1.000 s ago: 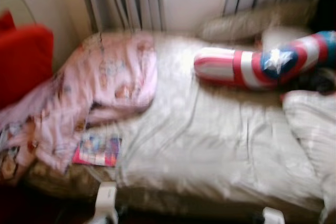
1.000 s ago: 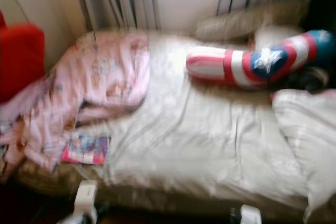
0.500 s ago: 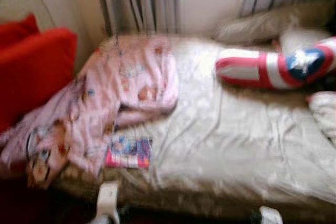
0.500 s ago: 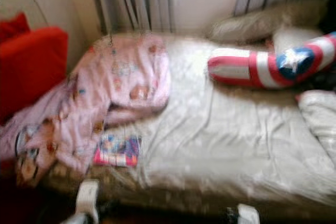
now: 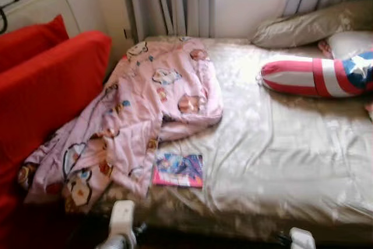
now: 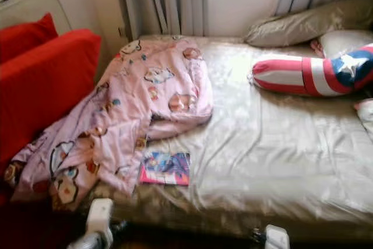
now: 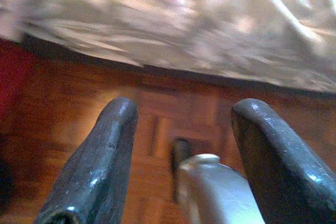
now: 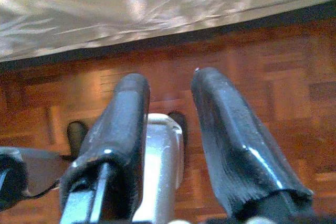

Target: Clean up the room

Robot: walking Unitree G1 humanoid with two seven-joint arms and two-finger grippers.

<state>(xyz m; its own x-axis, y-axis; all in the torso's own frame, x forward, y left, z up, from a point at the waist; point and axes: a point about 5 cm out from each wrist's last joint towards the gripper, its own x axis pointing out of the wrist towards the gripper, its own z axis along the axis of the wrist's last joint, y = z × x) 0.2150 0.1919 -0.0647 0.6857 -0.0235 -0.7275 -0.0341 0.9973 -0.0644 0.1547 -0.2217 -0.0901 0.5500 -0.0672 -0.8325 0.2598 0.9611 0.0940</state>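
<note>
A crumpled pink cartoon-print blanket lies over the left part of the bed and hangs off its left corner. Beside its lower edge a colourful thin book lies flat on the beige sheet. A red, white and blue striped bolster with a star rests at the far right. My left arm and right arm hang low in front of the bed. In the wrist views my left gripper and right gripper are open over the wooden floor, holding nothing.
A red sofa with a red cushion stands close against the bed's left side. Beige pillows lie at the far right by grey curtains and a bright window. Parquet floor runs under the bed's front edge.
The whole picture has shifted right and sharpened, so the camera has moved left; more of the red sofa shows. The things on the bed have not moved.
</note>
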